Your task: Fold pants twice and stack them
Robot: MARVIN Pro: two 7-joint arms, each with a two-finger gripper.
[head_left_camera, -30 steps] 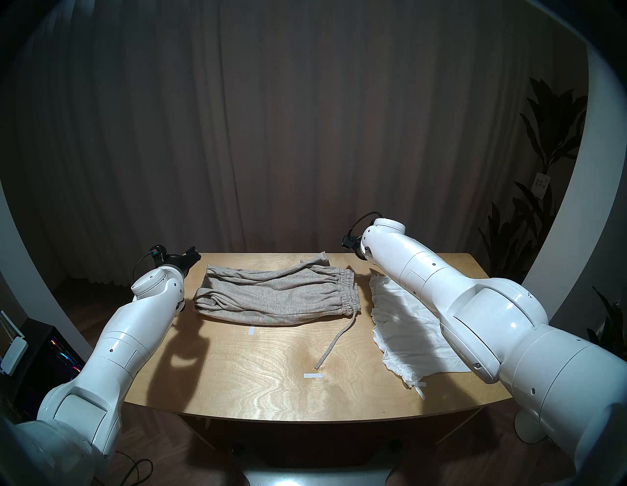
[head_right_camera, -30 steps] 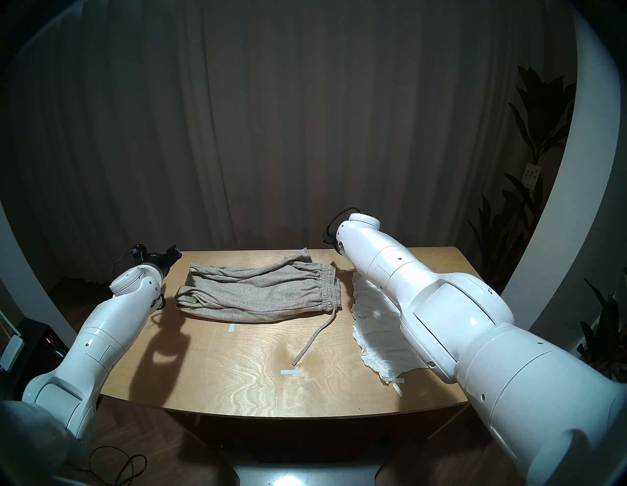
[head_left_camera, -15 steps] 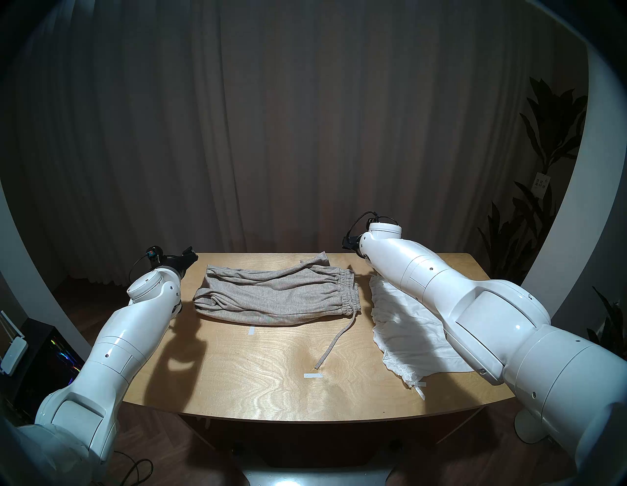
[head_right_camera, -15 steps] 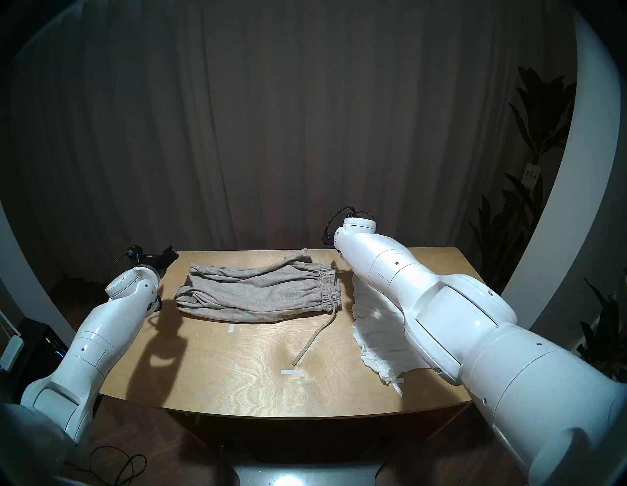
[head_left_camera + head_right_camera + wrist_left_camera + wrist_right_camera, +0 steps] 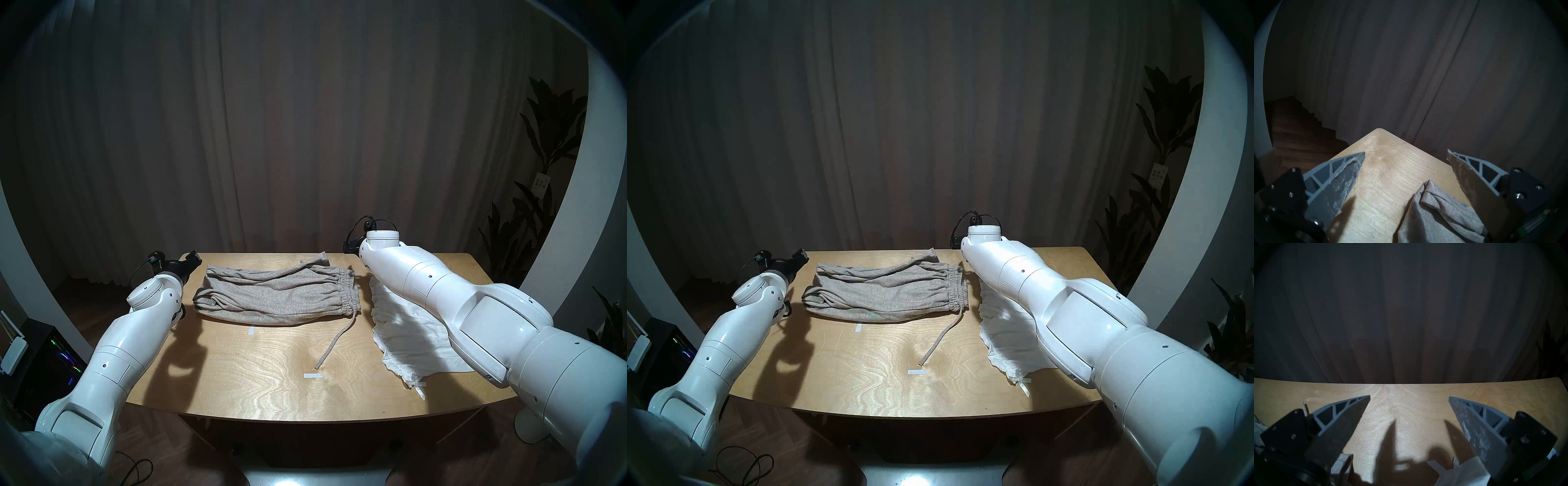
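Both jaws released, empty. Grasp grey pants [image 5: 276,294] at 9 and 3 o'clock edges; lift drawstring [image 5: 334,342] clear before folding.

I'm in what looks like a home-style room set up for robot tests: floor-length curtain [image 5: 305,135] behind my wooden worktop [image 5: 258,373], dark wood floor [image 5: 1296,132], leafy houseplant [image 5: 543,152] at right, lit PC tower [image 5: 51,353] at left.
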